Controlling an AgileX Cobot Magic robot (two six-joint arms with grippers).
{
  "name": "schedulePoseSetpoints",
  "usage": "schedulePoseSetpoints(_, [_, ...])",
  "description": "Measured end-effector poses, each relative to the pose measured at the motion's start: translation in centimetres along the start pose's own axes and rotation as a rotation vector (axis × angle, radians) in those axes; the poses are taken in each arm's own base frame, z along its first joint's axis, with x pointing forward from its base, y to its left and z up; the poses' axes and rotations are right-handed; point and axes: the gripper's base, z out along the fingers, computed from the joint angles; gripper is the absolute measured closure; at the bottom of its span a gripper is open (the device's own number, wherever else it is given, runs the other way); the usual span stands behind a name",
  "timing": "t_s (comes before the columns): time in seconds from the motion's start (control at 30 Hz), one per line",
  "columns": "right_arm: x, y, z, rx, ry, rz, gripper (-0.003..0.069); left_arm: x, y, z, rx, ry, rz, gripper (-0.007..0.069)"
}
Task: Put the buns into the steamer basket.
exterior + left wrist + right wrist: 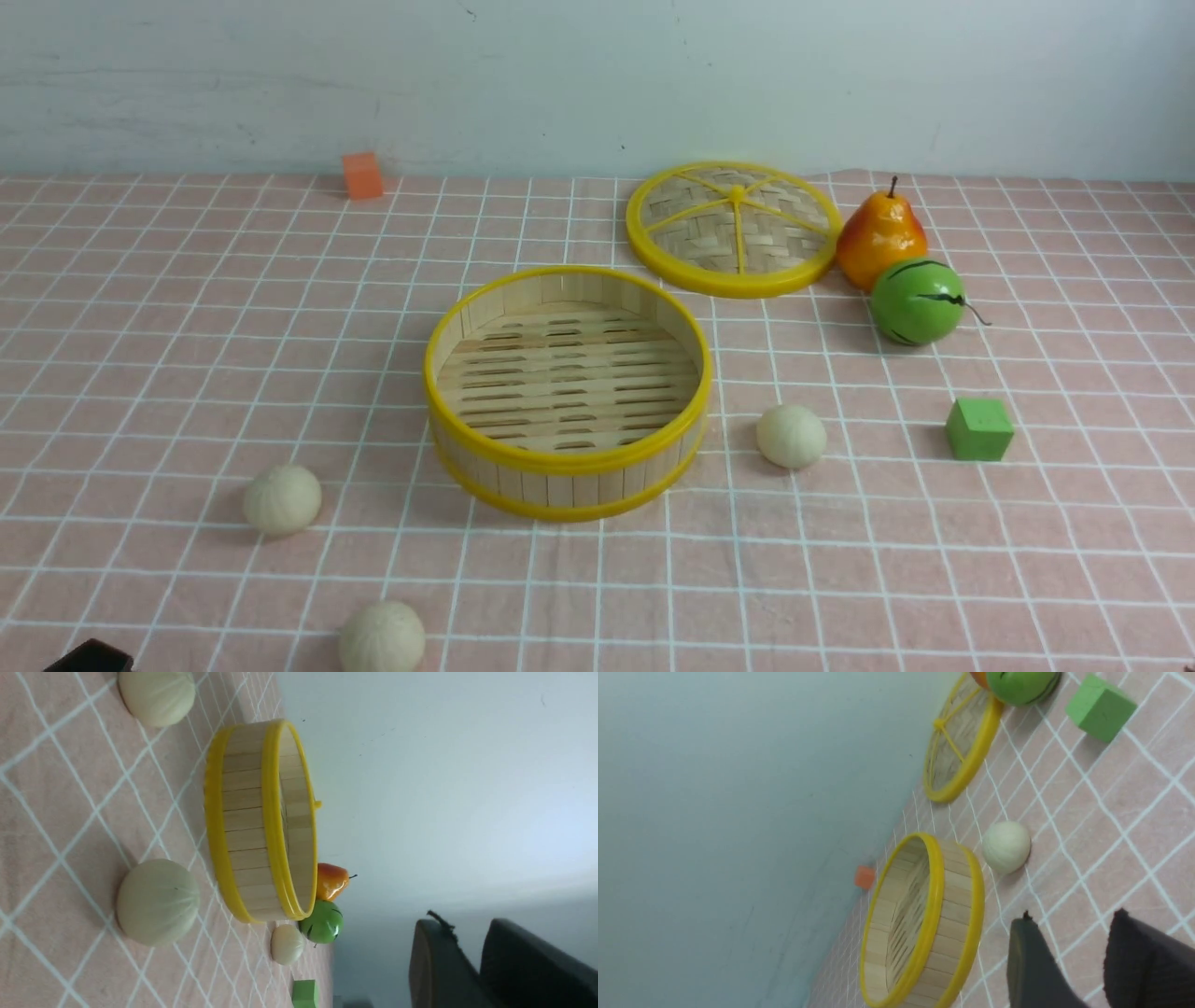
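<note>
- Left gripper [460,928], at the near left edge: its fingers stand a little apart with nothing between them. Lowered with so narrow a gap, it could land on top of a bun and send it rolling.
- Pale round bun [282,500], on the tiled surface left of the basket: its curved sides could slip out of a grip that closes off-centre.
- Second bun [382,638], nearer, cut by the front view's lower edge: an arm reaching for the first bun could brush this one, as the two sit fairly close.
- Steamer basket [569,459], in the middle, upright, with no buns inside: its raised wall could catch a bun carried too low, tipping the basket or knocking the bun loose.
- Third bun [792,436], just right of the basket: a finger coming down on the basket side could bump the wall and push the basket.
- Right gripper [1066,917], fingers parted and holding nothing: a wide approach to that bun could nudge the green block [979,429] farther right, or the green striped ball [919,301] on the far right.
</note>
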Motion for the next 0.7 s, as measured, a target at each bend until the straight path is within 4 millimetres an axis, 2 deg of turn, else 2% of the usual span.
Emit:
schedulePoseSetpoints(0.1, [-0.4,0.1,0.0,-0.011,-0.048,-0.042,0.0420,0.1,-0.1,0.0,0.006,0.007,-0.028,0.0477])
schedulePoseSetpoints(0.2, [-0.4,0.1,0.0,-0.011,-0.047,-0.077,0.0420,0.3,-0.7,-0.1,0.018,0.035,0.049,0.0477])
schedulePoseSetpoints(0.3, [0.0,0.8,-0.2,-0.019,0.016,-0.188,0.0420,0.5,-3.4,-0.8,0.084,0.067,0.262,0.0487])
schedulePoseSetpoints(0.33, [0.0,0.9,-0.2,-0.021,0.022,-0.199,0.0420,0.5,-3.6,-0.9,0.088,0.068,0.281,0.0489])
schedulePoseSetpoints(0.37, [0.0,2.3,-0.5,-0.038,0.071,-0.311,0.0437,0.7,-5.7,-1.4,0.114,0.089,0.408,0.0523])
schedulePoseSetpoints(0.4, [0.0,2.2,-0.5,-0.035,0.073,-0.318,0.0437,0.7,-6.1,-1.4,0.111,0.096,0.434,0.0534])
schedulePoseSetpoints(0.43, [-0.4,3.6,-0.5,-0.028,0.107,-0.418,0.0477,0.6,-7.5,-1.3,0.078,0.127,0.522,0.0580])
schedulePoseSetpoints(0.47, [-0.5,3.9,-0.6,-0.029,0.110,-0.440,0.0491,0.6,-7.5,-1.2,0.052,0.142,0.543,0.0594])
schedulePoseSetpoints(0.5, [-1.3,5.5,-0.3,0.000,0.136,-0.550,0.0568,0.2,-9.1,-0.3,-0.058,0.210,0.673,0.0638])
schedulePoseSetpoints(0.57, [-2.3,7.2,0.1,0.034,0.148,-0.651,0.0646,-0.4,-10.6,0.6,-0.166,0.265,0.791,0.0638])
schedulePoseSetpoints(0.6, [-2.4,7.4,0.2,0.038,0.150,-0.662,0.0652,-0.4,-10.8,0.7,-0.173,0.276,0.789,0.0638])
schedulePoseSetpoints(0.63, [-3.4,8.8,0.7,0.077,0.172,-0.743,0.0675,-1.2,-11.7,1.9,-0.291,0.342,0.878,0.0638])
schedulePoseSetpoints(0.7, [-4.2,10.1,1.3,0.119,0.213,-0.819,0.0679,-2.0,-12.2,3.1,-0.414,0.411,0.944,0.0638])
